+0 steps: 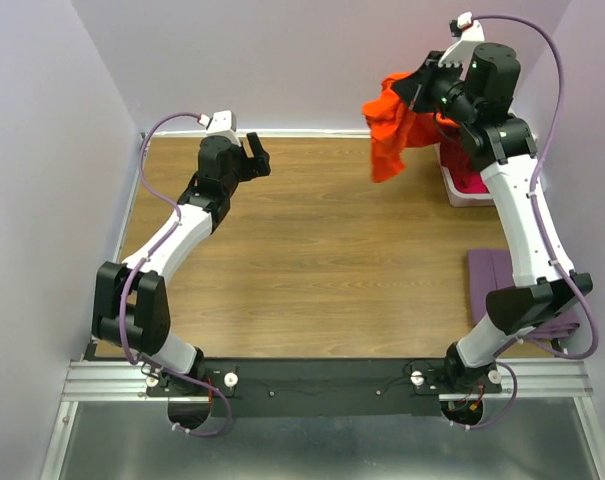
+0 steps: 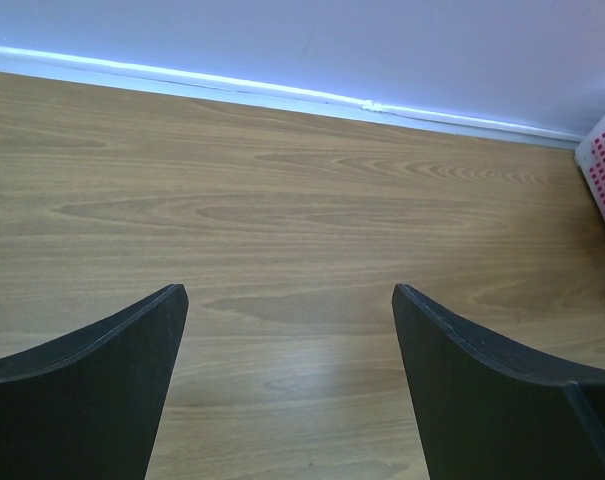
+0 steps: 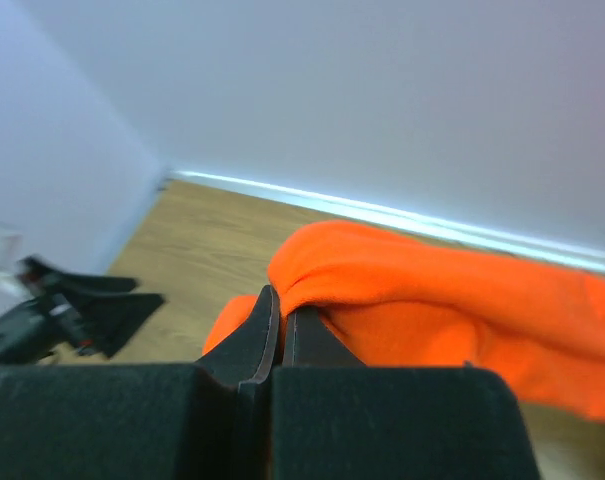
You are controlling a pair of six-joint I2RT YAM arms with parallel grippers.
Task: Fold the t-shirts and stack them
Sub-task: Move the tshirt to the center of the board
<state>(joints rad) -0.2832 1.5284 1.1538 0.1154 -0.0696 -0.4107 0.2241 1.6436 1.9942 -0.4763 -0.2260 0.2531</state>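
Now R claw (image 3: 280,306) pinches orange tee (image 1: 390,130) aloft; L claw (image 2: 290,292) gapes.

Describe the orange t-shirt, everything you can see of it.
The orange t-shirt is bright, plain, soft-looking fabric, bunched and creased rather than spread out. It hangs above the far right part of the table, beside the white basket, with its lower end dangling. The right gripper is shut on a fold near its top. No neck label or sleeves can be made out.

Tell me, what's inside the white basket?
Pink-red cloth shows inside the basket. The orange t-shirt hanging from the right hand and its arm hide the rest.
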